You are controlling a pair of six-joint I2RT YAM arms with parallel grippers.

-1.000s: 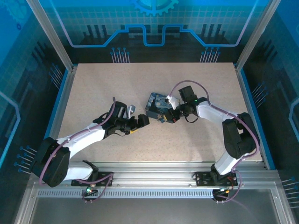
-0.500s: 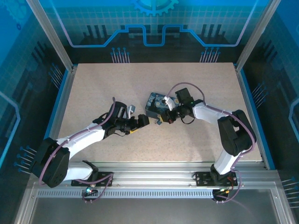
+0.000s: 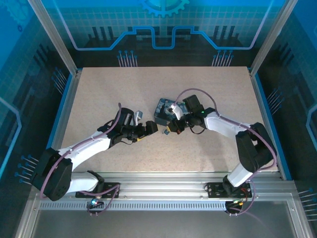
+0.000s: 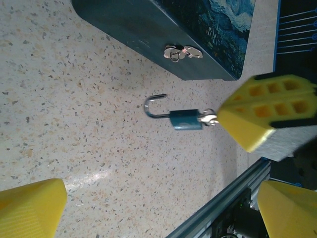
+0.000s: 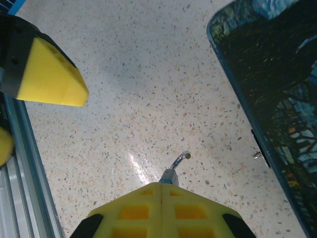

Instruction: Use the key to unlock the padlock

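Speckled beige table [image 3: 99, 94] inside an aluminium-framed enclosure with blue panels. Both arms are bolted at the near edge.

Nearest that edge is the left end effector [image 4: 161, 191]. Its fingers are spread wide and hold nothing, and it is aimed at the table's centre. No shift over the last second.

Just beyond it is the right end effector [image 5: 161, 187]. Its fingers are pressed together on the key [image 4: 209, 119], which sits in the padlock [image 4: 185, 120]. Over the last second this wrist has rolled and crept toward the left end effector; the two now stand just apart.

The padlock is at about the table's centre, just nearer than the box [image 3: 166, 110]. Whether it rests on the table or hangs just above it: cannot tell.

Shackle [image 4: 157, 115]: the short leg looks clear of the body. Judgement: the roll was the key turn, and the lock reads as released. What remains is to confirm the shackle swings free, probably using the open left end effector.

Room: tight between the two end effectors and the box's near wall, where its metal clasp is fixed. Bare table toward the left, right and far edges.
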